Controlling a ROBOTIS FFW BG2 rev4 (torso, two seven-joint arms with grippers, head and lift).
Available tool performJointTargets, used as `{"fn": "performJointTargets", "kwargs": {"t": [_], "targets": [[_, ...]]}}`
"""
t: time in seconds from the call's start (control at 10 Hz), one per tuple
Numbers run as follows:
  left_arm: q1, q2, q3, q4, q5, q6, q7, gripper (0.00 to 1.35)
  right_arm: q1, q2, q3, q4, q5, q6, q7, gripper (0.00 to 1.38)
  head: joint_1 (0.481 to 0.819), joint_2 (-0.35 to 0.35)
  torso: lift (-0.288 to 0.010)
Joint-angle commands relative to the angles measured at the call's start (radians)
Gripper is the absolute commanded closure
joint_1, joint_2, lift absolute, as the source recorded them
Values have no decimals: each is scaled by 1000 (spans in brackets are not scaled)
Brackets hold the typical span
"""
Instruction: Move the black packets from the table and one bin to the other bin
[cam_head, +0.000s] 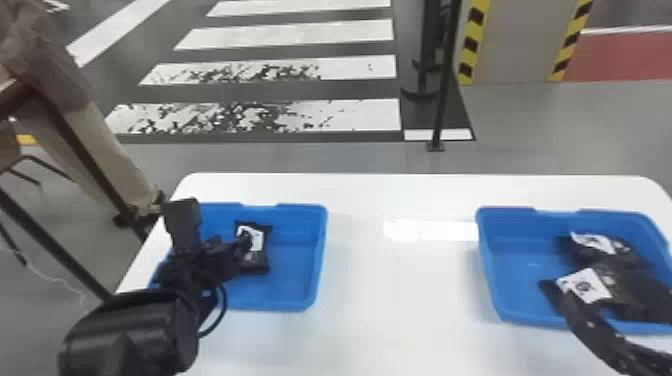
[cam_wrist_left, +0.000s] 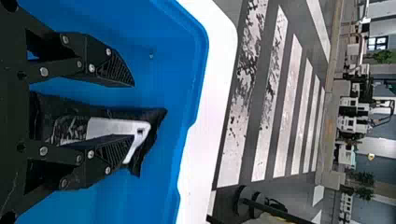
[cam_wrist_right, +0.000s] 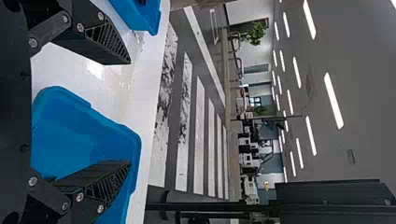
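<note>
My left gripper (cam_head: 244, 245) is over the left blue bin (cam_head: 295, 270), beside a black packet with a white label (cam_head: 257, 260) lying inside. In the left wrist view the left gripper (cam_wrist_left: 131, 112) is open, one finger across part of the packet (cam_wrist_left: 154, 116) and the other off its side. Over the near part of the right blue bin (cam_head: 510, 280) is my right gripper (cam_head: 587, 322); the right wrist view has this gripper (cam_wrist_right: 130, 112) wide open with nothing between its fingers. Black packets, one behind (cam_head: 595, 243) and one nearer (cam_head: 582, 285), lie in the right bin.
Both bins stand on a white table (cam_head: 400, 300), apart, with bare tabletop between them. The table's far edge runs behind the bins. Beyond it, a thin black post (cam_head: 442, 90) rises from the floor.
</note>
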Motion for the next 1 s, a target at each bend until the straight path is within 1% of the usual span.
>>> {"fn": "performJointTargets", "kwargs": {"t": [0.0, 0.1, 0.2, 0.3, 0.4, 0.5, 0.6, 0.7, 0.9], "targets": [[60, -13, 2, -132, 10, 44, 4, 42, 0, 0, -2, 2, 2, 9, 0, 282, 695, 115, -110], [92, -24, 8, -183, 18, 54, 4, 70, 0, 0, -2, 0, 2, 11, 0, 283, 695, 109, -110], [126, -22, 4, -237, 26, 88, 0, 67, 0, -2, -2, 0, 2, 16, 0, 283, 695, 106, -110], [163, -19, -6, -276, 52, 98, -6, 67, 0, -2, -2, 0, 4, 24, 0, 283, 695, 102, -110], [178, -15, -22, -284, 70, 113, -13, 67, -2, -2, -2, 0, 4, 26, 0, 282, 695, 93, -110], [175, -12, -38, -284, 66, 137, -14, 71, -7, -3, -2, 5, 6, 31, 0, 282, 695, 78, -110], [165, -12, -44, -274, 52, 149, -14, 75, -10, -3, 0, 7, 8, 33, 0, 282, 695, 61, -110], [141, -12, -50, -227, 30, 142, -23, 76, -12, -3, 2, 12, 6, 36, 0, 282, 695, 55, -110], [70, -10, -50, -73, -44, 73, -60, 76, -15, -5, 2, 14, 6, 38, 0, 283, 695, 53, -110]]}}
